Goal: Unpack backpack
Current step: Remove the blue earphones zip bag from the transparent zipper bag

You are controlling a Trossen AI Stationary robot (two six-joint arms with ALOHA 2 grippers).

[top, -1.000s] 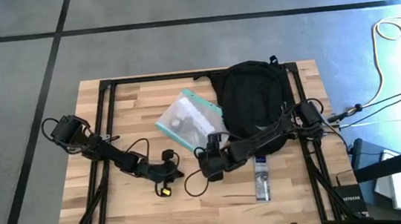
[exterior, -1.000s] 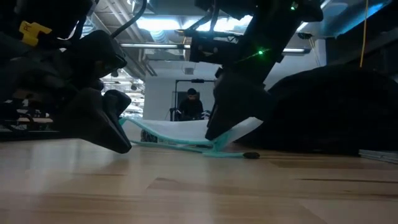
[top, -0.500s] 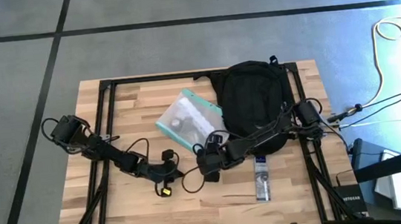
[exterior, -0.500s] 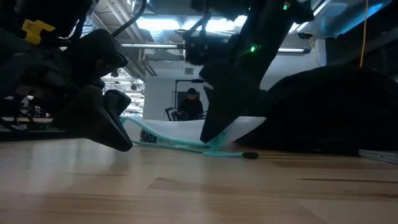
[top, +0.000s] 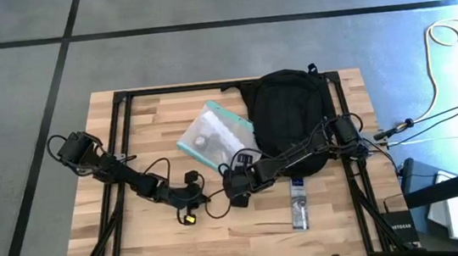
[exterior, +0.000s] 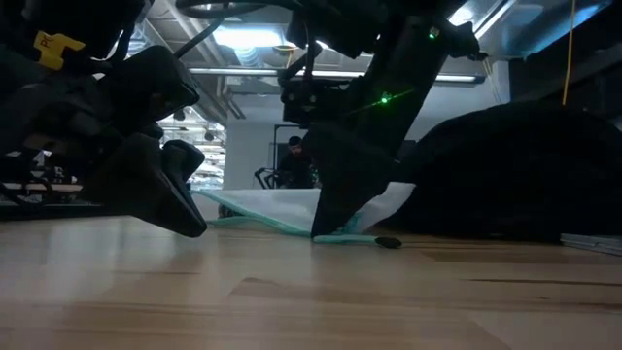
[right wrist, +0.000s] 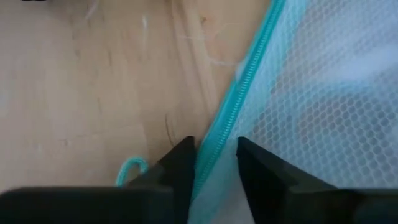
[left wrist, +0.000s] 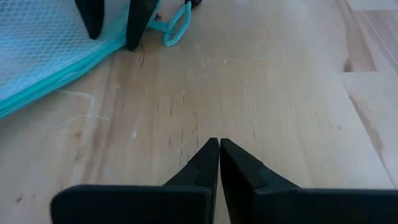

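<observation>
Soft, floppy black backpack (top: pixel 290 120) lies flat on the desk (top: pixel 152 127), best gripped by strap or zipper pull; just beside it right gripper (right wrist: pixel 214 163) pinches narrow on the pouch (top: pixel 213 136) teal edge, left gripper (left wrist: pixel 219 163) closed, empty.

One camera hangs overhead, looking straight down on the whole table (top: pixel 168 117). Another sits at tabletop level, facing the room. Both wrist cameras peer close at the teal-edged pouch (left wrist: pixel 56 50), which every view shares.
</observation>
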